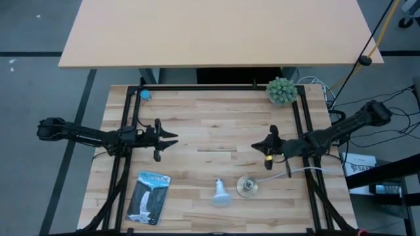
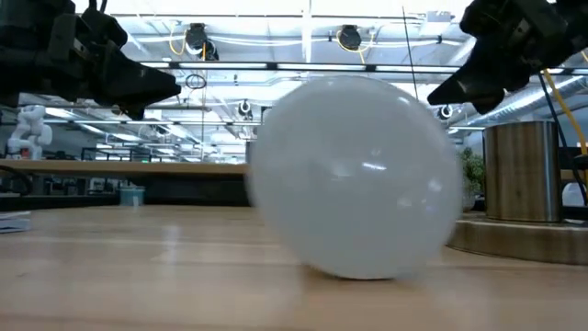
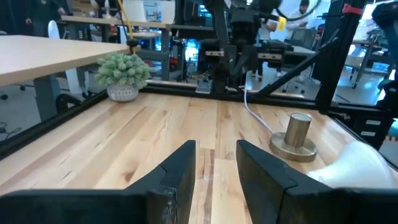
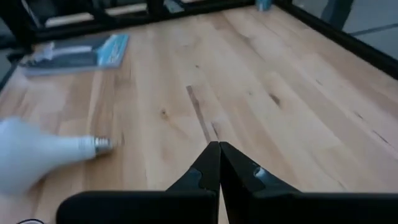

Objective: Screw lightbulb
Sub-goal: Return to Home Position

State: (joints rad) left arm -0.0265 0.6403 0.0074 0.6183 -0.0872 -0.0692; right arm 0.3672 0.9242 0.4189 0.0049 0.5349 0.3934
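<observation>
The lightbulb point(image 1: 220, 191) lies on its side on the table point(image 1: 210, 124), close to the near edge, about mid-width. Its white frosted globe faces near; the neck points far, apparently ending in a silvery cap.

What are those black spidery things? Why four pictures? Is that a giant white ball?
Those are two robot arms, each ending in a two-finger gripper. One picture looks down from above, one sits at table height, and two come from cameras on the arms' wrists. The giant ball is just the lightbulb, lying on its side on the wooden table, very near the low camera. Beside it stands a bronze lamp socket with a white cord. A small green plant and a flat packet are there too. The left gripper is open, the right gripper is shut, and neither holds anything.
</observation>
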